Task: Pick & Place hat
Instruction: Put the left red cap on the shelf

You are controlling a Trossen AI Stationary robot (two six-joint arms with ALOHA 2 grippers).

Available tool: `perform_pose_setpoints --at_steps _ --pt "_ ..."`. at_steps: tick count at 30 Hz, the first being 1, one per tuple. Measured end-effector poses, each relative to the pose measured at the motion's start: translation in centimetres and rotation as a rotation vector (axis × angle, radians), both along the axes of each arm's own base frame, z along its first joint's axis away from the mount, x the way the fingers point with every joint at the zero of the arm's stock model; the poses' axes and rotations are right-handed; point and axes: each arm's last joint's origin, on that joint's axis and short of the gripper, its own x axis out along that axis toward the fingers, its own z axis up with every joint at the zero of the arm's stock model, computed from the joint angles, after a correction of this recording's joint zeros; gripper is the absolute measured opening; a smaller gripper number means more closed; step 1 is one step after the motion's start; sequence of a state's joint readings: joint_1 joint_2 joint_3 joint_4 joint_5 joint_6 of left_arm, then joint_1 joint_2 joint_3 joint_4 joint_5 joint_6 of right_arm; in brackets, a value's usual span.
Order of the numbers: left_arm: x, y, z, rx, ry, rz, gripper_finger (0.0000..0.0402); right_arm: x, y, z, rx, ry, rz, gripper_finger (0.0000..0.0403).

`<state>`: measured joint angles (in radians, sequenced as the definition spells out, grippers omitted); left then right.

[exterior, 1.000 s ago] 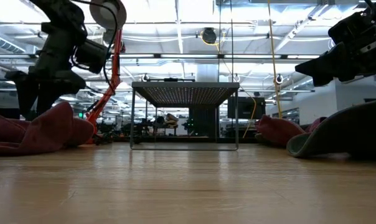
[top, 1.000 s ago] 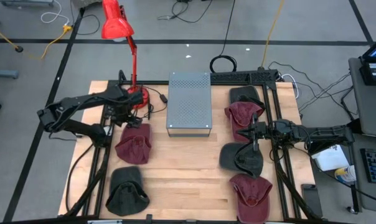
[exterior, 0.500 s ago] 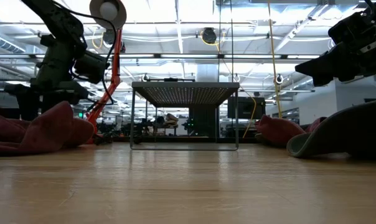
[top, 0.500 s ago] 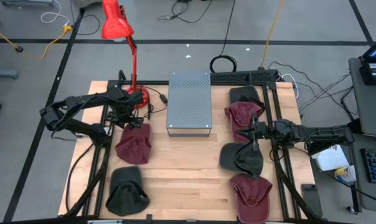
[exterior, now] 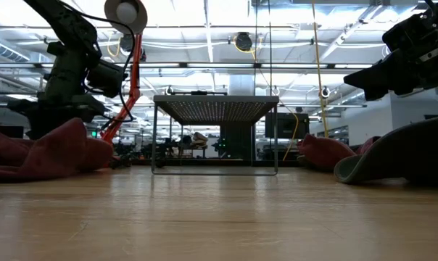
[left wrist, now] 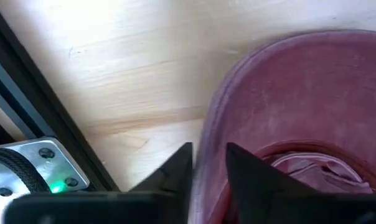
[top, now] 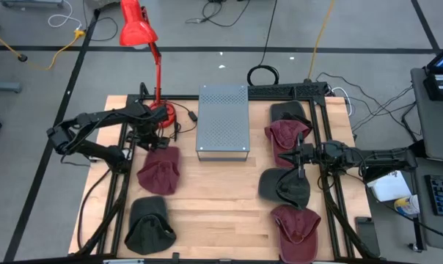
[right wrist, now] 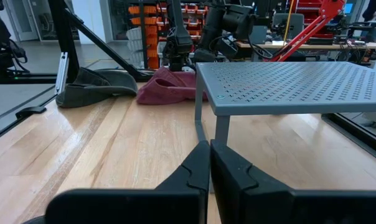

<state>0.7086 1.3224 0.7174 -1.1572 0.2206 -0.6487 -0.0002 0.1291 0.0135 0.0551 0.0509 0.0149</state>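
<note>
A maroon hat (top: 159, 170) lies on the wooden table's left half, also seen in the left wrist view (left wrist: 312, 93) and the low view (exterior: 45, 152). My left gripper (top: 154, 144) stands over its far edge, pointing steeply down, closing on the hat's rim (left wrist: 206, 155). My right gripper (top: 298, 156) hangs level and shut above the hats at the table's right, touching nothing (right wrist: 210, 152). A dark hat (top: 148, 224) lies at the near left. My left gripper is closing on the maroon hat's rim (left wrist: 208, 134) at the hat's far edge. One finger (left wrist: 178, 165) stands outside the rim, the other (left wrist: 250, 171) on its inner side. The fingers come from above, slanting down. The hat lies on the table.
A grey perforated stand (top: 223, 121) sits at the table's far middle, with a red lamp (top: 137, 29) at the far left. Two dark hats (top: 284, 187) and two maroon hats (top: 296, 224) lie in a row along the right. Black rails (top: 122, 191) frame both sides.
My left gripper has come down a little onto the maroon hat's far edge. The hat stays on the table.
</note>
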Motion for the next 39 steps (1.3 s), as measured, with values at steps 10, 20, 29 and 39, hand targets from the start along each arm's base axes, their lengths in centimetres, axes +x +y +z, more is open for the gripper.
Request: perform_pose_setpoints --at_steps 10,20,29,39 --pt "0.1 -0.1 0.1 -0.052 -0.064 -0.035 0.0019 0.0 0.0 0.0 0.0 0.0 0.0 0.0009" --pt "0.1 -0.3 1.4 -0.044 -0.143 -0.071 0.0007 0.0 0.0 0.0 0.0 0.0 0.0 0.0009" --pt "-0.7 -1.4 5.8 0.032 -0.242 -0.138 0.0007 0.0 0.0 0.0 0.0 0.0 0.0 0.0009" --pt "-1.7 -4.0 12.2 0.124 -0.357 -0.277 0.0007 0.0 0.0 0.0 0.0 0.0 0.0 0.0008"
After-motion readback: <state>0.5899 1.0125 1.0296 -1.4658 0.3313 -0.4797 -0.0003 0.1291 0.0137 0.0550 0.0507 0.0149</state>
